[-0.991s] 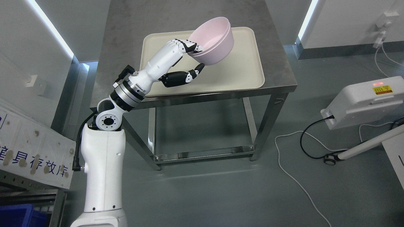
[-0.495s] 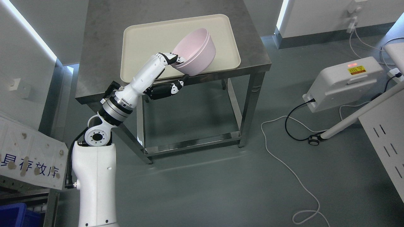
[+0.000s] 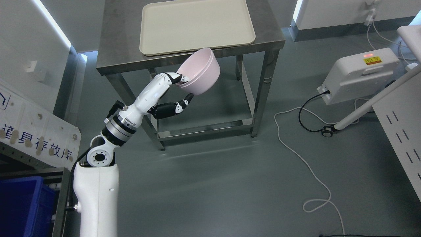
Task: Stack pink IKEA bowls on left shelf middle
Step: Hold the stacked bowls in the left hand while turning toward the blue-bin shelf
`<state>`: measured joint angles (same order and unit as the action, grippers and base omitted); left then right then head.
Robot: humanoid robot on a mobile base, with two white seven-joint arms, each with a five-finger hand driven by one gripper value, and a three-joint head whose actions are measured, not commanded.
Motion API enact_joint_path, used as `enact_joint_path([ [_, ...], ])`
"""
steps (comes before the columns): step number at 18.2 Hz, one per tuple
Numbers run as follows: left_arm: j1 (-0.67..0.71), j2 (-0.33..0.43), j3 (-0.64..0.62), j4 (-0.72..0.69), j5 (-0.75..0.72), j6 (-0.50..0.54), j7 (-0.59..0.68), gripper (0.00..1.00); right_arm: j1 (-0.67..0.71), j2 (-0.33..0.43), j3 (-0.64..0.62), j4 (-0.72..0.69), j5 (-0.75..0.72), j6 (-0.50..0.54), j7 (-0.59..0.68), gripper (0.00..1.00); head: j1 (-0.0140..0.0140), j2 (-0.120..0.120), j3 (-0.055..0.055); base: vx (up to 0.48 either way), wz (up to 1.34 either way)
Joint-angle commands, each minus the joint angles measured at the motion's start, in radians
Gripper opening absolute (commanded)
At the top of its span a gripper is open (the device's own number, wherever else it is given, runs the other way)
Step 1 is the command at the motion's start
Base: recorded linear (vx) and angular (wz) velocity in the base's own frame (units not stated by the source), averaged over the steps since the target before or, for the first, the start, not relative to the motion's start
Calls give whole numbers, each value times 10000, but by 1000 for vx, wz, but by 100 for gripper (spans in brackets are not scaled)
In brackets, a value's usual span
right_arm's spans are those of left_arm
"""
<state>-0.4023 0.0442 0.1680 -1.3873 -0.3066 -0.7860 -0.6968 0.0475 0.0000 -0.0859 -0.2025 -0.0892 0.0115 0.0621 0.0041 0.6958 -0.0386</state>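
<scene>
Two pink bowls (image 3: 201, 72), nested one in the other and tilted, hang in the air in front of the steel table's (image 3: 115, 42) near edge. My left hand (image 3: 183, 89) is shut on their lower rim, fingers (image 3: 173, 78) over the rim and thumb (image 3: 184, 101) under it. The arm runs up from the lower left. The cream tray (image 3: 197, 28) on the table holds nothing. My right hand is out of view.
A shelf frame with a white sign (image 3: 36, 131) and a blue bin (image 3: 23, 205) stands at the lower left. A white device (image 3: 358, 74) with cables (image 3: 309, 164) on the floor, and a white panel (image 3: 401, 128), sit at the right.
The camera has backed away from the table. My left hand has carried the bowls off the tray, past the table's front edge, toward me.
</scene>
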Motion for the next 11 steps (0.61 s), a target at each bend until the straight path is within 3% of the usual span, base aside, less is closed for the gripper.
enact_joint_path([
  [1,1197,417,420,-667,59,6,3,9,0,-174,0,0,3,8,-8,100,0,0,0,-227,18],
  [11,1829,540,1188,-1145,304,6,-89,11,0,-174,0,0,3,8,-8,100,0,0,0,-276,139],
])
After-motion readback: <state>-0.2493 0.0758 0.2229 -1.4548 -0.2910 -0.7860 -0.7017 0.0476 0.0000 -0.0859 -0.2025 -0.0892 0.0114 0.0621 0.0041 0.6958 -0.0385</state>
